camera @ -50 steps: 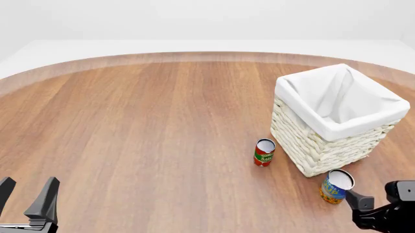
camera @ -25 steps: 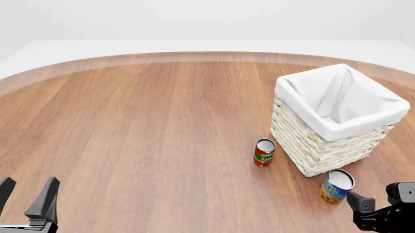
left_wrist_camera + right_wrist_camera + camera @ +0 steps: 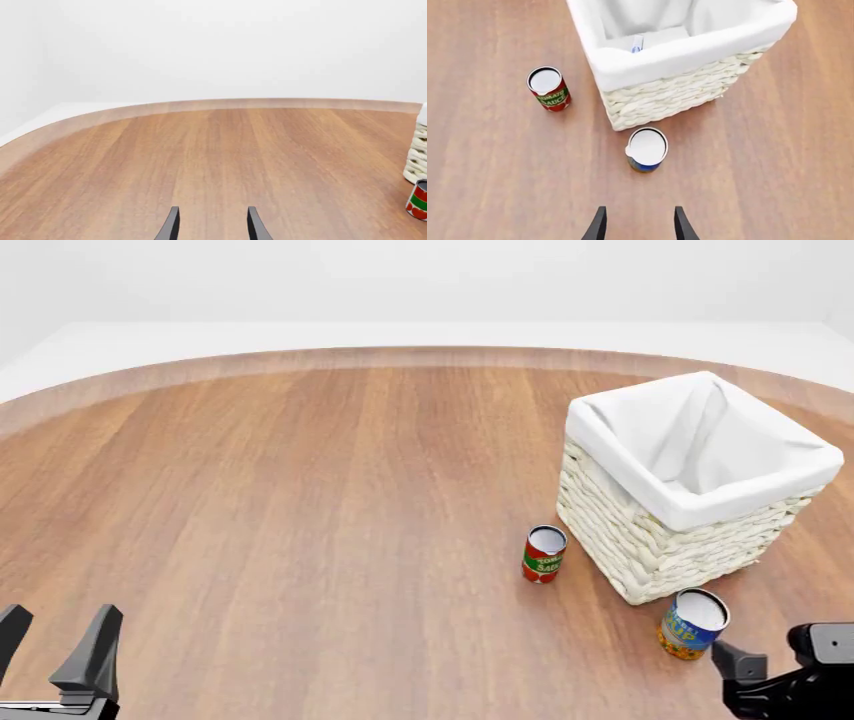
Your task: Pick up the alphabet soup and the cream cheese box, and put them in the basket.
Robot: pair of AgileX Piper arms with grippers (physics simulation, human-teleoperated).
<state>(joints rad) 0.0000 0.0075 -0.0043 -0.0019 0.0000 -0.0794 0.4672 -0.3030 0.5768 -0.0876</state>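
white room | round wood table (image 3: 294,500) | basket (image 3: 694,495), alphabet soup (image 3: 693,623) upright

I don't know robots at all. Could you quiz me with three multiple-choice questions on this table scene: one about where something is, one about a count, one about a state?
1. Where is the cream cheese box?
A. beside the red can
B. inside the basket
C. in an end effector

2. How many cans stand on the table?
A. one
B. two
C. three

3. The right end effector is:
A. open, holding nothing
B. shut on the alphabet soup
C. inside the basket

Answers:
1 B, the right wrist view shows it lying on the liner.
2 B, the alphabet soup and the red-and-green can.
3 A, its fingers stand apart, short of the soup.
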